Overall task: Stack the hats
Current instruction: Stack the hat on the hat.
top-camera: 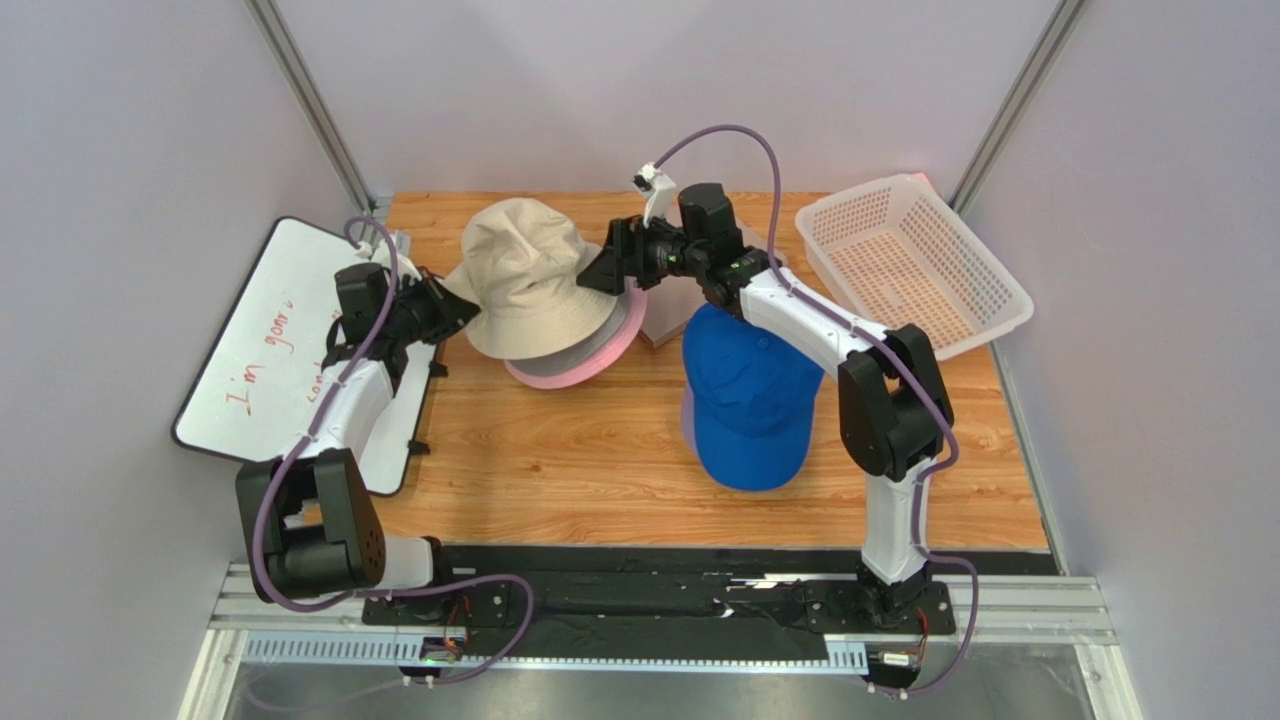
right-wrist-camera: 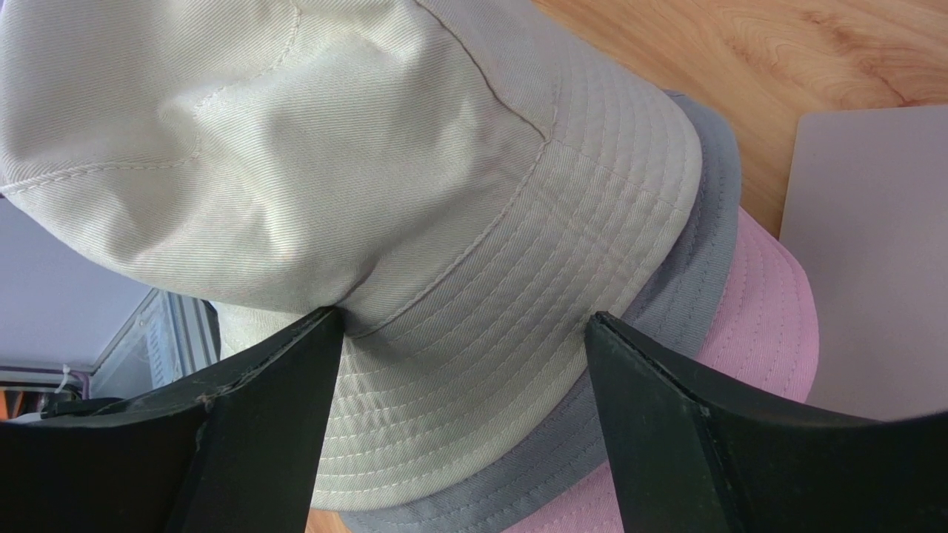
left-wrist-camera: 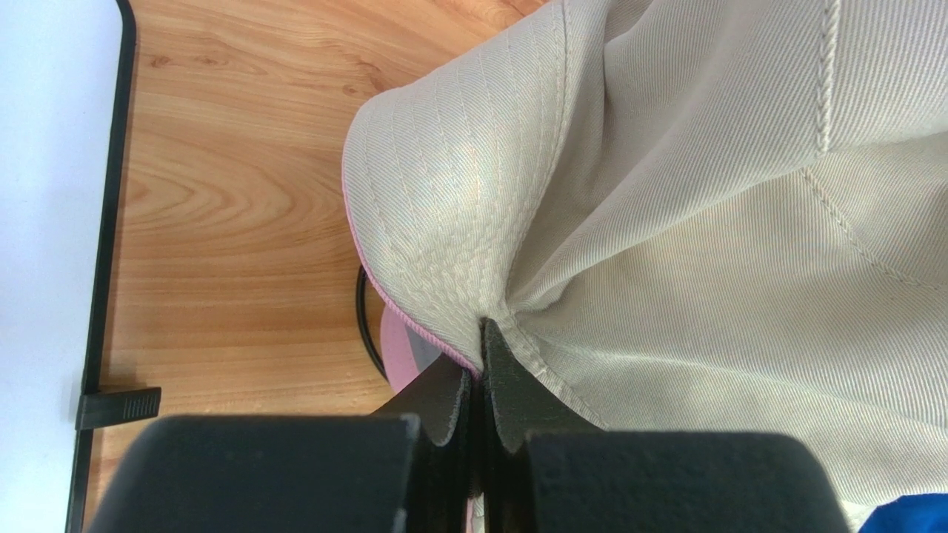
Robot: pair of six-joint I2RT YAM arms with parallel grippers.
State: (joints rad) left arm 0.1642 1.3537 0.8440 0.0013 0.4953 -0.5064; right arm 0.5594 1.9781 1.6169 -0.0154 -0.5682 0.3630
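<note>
A beige bucket hat (top-camera: 523,270) sits on top of a grey bucket hat (right-wrist-camera: 679,333) and a pink one (top-camera: 594,360) at the back middle of the table. My left gripper (top-camera: 455,312) is at the stack's left side, shut on the edge of the beige brim (left-wrist-camera: 445,222); a thin pink edge shows just beneath the pinch. My right gripper (top-camera: 598,273) is at the stack's right side, open. Its fingers (right-wrist-camera: 267,411) stand wide apart over the beige brim (right-wrist-camera: 490,366) without pinching it. A blue baseball cap (top-camera: 751,398) lies under the right arm.
A white mesh basket (top-camera: 962,308) stands at the back right. A whiteboard (top-camera: 248,375) lies along the left edge. A black wire (left-wrist-camera: 362,322) curves under the hat stack. A flat lavender piece (right-wrist-camera: 868,244) lies beside the pink brim.
</note>
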